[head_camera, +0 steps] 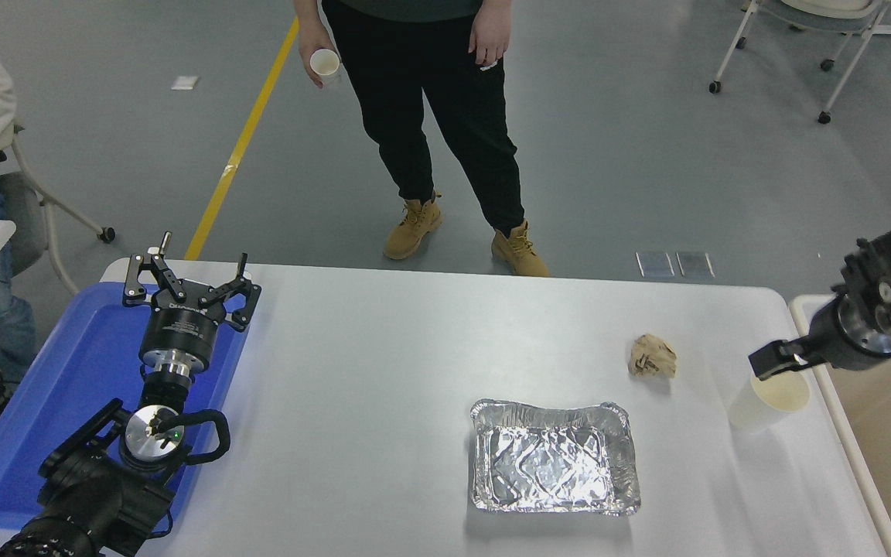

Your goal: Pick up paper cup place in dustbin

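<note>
The paper cup (762,401) is plain white with a cream inside and stands upright near the table's right edge. The dustbin (848,433) is off-white with a beige inside and stands just right of the table, cut off by the picture's edge. My right gripper (792,370) comes in from the right edge and is low over the cup's far rim. One finger (772,362) shows above the rim and the other is hidden behind the wrist; it looks open and holds nothing. My left gripper (186,280) is parked, open, over the blue tray.
A crumpled brown paper wad (653,356) lies left of the cup. A silver foil tray (484,464) sits at the front middle. A flat blue tray (66,371) is at the left. A person (445,116) stands at the far side holding a small white cup (326,65).
</note>
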